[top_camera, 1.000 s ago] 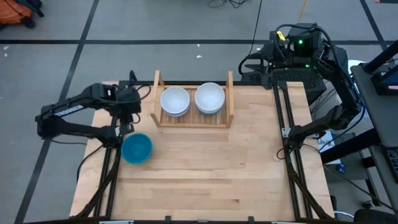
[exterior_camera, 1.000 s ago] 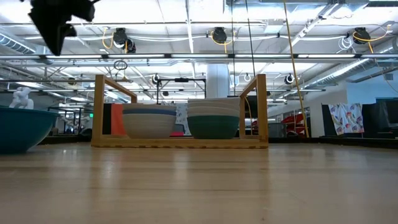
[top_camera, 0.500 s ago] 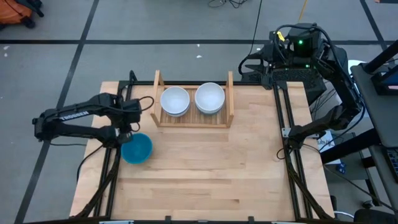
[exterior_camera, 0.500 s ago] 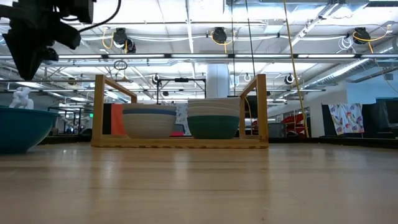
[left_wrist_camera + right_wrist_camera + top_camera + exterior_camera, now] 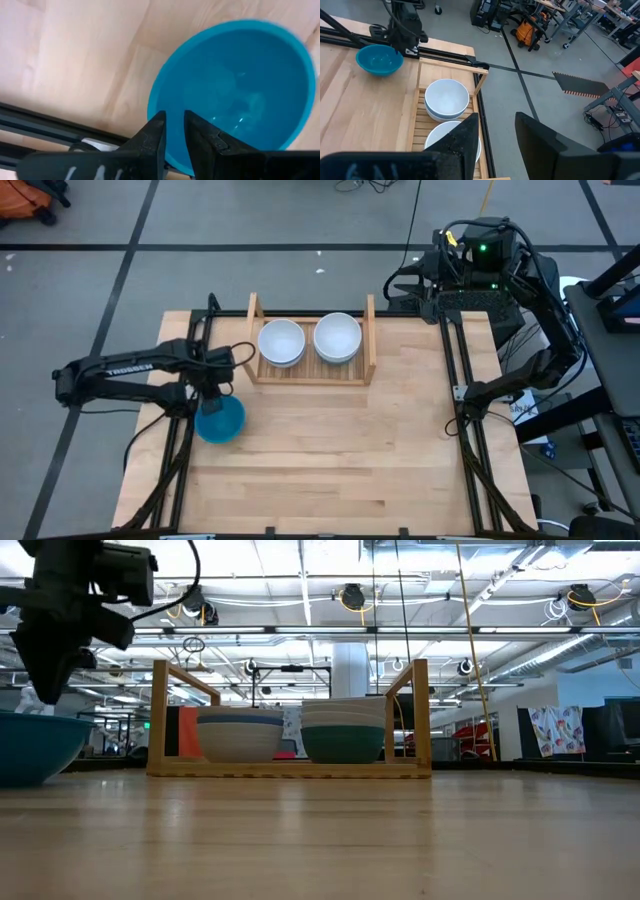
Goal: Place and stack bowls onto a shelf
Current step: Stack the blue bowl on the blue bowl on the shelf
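A bright blue bowl stands on its base on the tabletop, near the left edge; it also shows in the low view and the left wrist view. My left gripper hangs just above the bowl's far rim, fingers pointing down with a narrow gap between them, touching nothing. The wooden shelf at the back holds two stacks of bowls, white on top. The low view shows a dark green bowl at the bottom of the right stack. My right gripper is open and empty, parked behind the table's far right corner.
The shelf's upright side boards flank the two stacks. Black frame rails run along the table's left and right sides. Bare wood lies between the shelf and the near edge.
My left gripper has moved toward the table's near edge and down, from beside the shelf's left board to just above the blue bowl's far rim. The bowl and the stacks have stayed in place.
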Controlling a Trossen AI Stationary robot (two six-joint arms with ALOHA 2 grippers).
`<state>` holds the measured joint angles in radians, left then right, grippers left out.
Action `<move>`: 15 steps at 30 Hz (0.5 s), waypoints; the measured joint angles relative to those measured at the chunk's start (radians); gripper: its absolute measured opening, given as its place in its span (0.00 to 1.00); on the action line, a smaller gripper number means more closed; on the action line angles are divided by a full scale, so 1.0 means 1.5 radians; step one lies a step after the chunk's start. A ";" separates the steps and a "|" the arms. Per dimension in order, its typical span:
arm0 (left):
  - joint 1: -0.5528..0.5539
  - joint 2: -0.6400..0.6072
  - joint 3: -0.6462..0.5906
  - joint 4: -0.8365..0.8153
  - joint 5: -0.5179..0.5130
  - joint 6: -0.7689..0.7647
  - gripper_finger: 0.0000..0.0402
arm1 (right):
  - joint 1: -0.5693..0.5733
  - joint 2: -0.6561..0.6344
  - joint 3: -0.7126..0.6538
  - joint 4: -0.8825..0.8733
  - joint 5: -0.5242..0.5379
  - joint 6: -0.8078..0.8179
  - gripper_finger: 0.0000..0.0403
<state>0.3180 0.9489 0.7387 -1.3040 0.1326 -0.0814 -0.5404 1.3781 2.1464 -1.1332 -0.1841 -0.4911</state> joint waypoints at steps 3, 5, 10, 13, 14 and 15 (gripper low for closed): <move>0.000 0.000 -0.023 0.006 0.000 0.000 0.18 | 0.000 0.000 0.000 0.000 0.000 0.000 0.31; 0.000 0.000 -0.035 0.015 -0.001 -0.001 0.18 | 0.000 0.000 0.000 0.000 0.000 0.000 0.31; 0.000 0.000 -0.039 0.023 -0.003 -0.005 0.18 | 0.000 0.000 0.000 0.000 0.000 0.000 0.31; 0.000 0.001 -0.039 0.023 -0.004 -0.018 0.18 | 0.000 0.000 0.000 0.000 0.000 0.000 0.31; 0.000 0.004 -0.039 0.024 -0.004 -0.026 0.18 | 0.000 0.000 0.000 0.000 0.000 0.000 0.31; 0.000 0.008 -0.039 0.025 -0.004 -0.036 0.18 | 0.000 0.000 0.000 0.000 0.000 0.000 0.31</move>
<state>0.3183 0.9612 0.6800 -1.2669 0.1266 -0.1350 -0.5406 1.3781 2.1464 -1.1332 -0.1841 -0.4915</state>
